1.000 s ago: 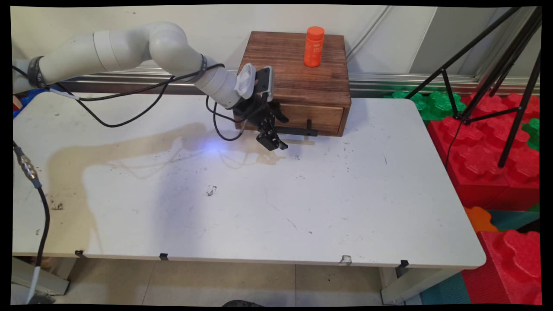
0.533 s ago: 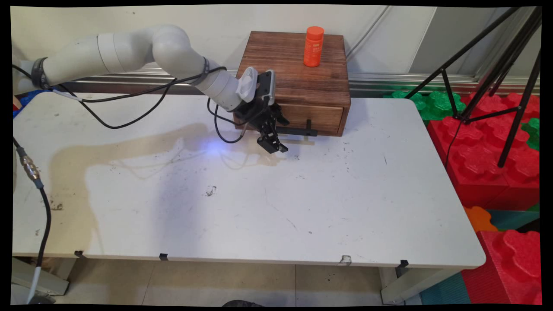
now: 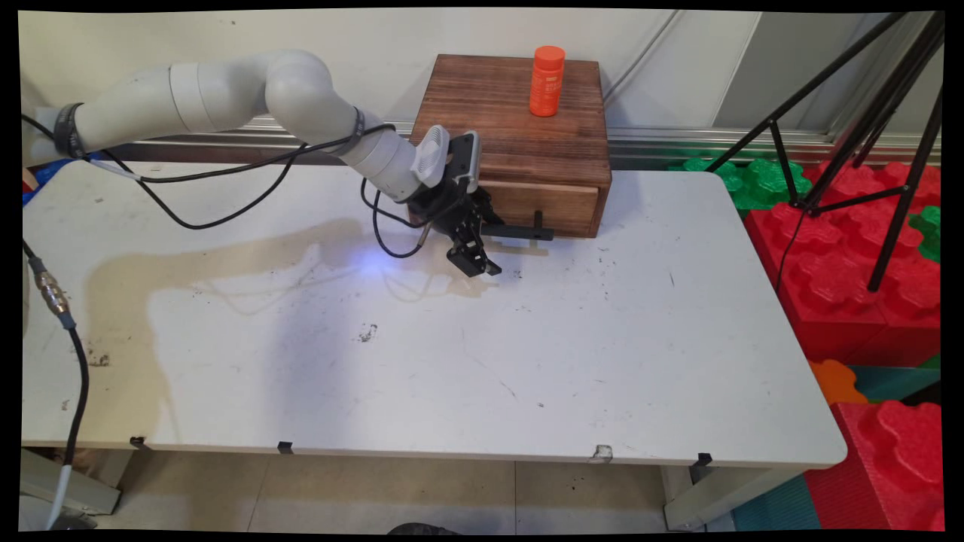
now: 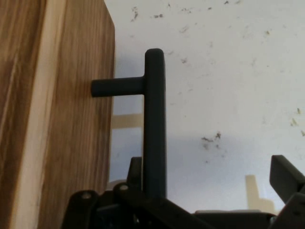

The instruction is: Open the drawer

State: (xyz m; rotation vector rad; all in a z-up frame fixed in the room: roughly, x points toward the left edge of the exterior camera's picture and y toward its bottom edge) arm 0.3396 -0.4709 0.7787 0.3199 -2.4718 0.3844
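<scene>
My black gripper (image 3: 472, 261) hangs low over the white table (image 3: 482, 361), just in front of a dark wooden box (image 3: 520, 120) with one drawer (image 3: 546, 205). The drawer is pushed in. Its black bar handle (image 3: 521, 233) stands out from the drawer front on short posts. In the hand view the handle (image 4: 155, 124) runs up the picture between my fingers, close to the left one, with the drawer front (image 4: 71, 114) at the left. The gripper (image 4: 209, 191) is open and holds nothing. An orange bottle (image 3: 547, 81) stands upright on top of the box.
The box sits at the table's far edge against the wall. Red and green foam blocks (image 3: 851, 256) and a black tripod (image 3: 866, 128) stand beyond the table's right edge. Black cables (image 3: 226, 203) droop from the arm over the table's left part.
The hand has sunk slightly towards the table and shifted a little away from the drawer front. The drawer, box and bottle have not moved.
</scene>
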